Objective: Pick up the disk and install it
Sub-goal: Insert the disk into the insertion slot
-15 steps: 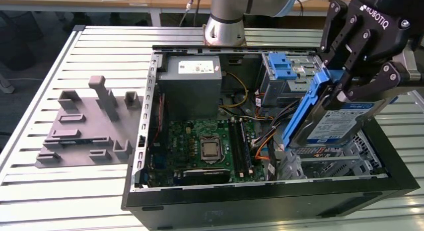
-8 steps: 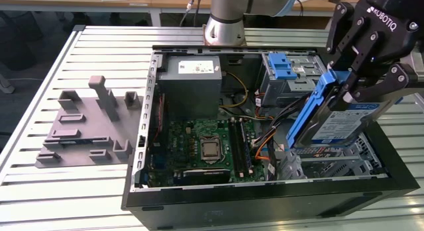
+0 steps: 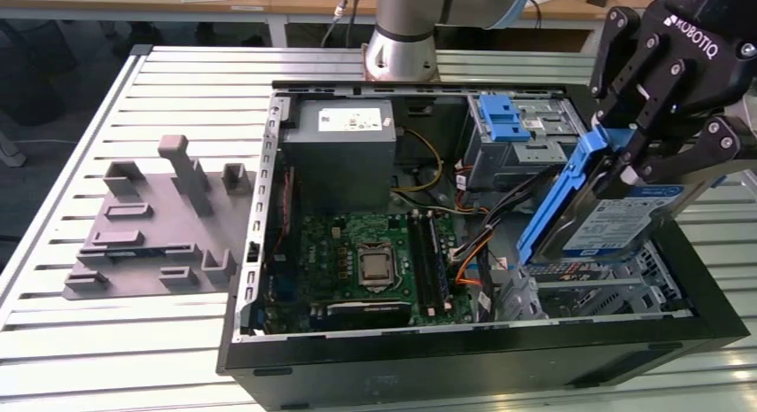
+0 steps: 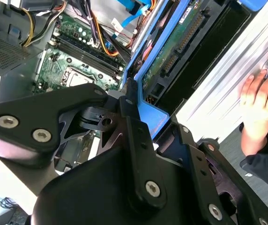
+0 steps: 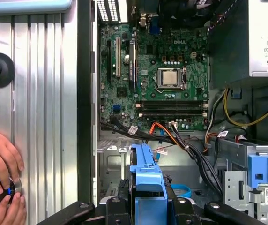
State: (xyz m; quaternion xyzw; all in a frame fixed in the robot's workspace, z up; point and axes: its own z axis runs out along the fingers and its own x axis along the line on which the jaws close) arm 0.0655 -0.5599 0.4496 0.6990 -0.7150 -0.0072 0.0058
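Holding the disk (image 3: 621,221) clear of the counter (image 3: 177,84): the tool (image 3: 665,168) has its black fingers (image 3: 715,151) closed against the drive's edges, so it grips the disk and nothing else. The disk hangs tilted, label face towards the exterior camera, blue carrier frame (image 3: 562,199) along the side nearer the case middle.

Position: over the open computer case (image 3: 473,359), at the exterior view's right end, above a bare metal bay (image 3: 604,292). The lower edge is close to that bay; contact cannot be judged.

Case contents, exterior view:
- motherboard (image 3: 361,261) flat on the case floor
- grey power supply box (image 3: 343,151) with a white sticker, beyond the board
- drive cage (image 3: 526,133) with an upright blue latch (image 3: 503,120), beside the supply
- loose cables between the board and the bay

Second wrist view: blue frame wedged between the finger links, circuit side of the drive visible beyond.

A grey moulded fixture (image 3: 148,230) sits on the counter well apart from the case, at the exterior view's left. The arm base (image 3: 400,40) stands behind the case.

A person's hand (image 5: 0,159) rests on the counter slats outside the case wall — fingertips on a small round device.
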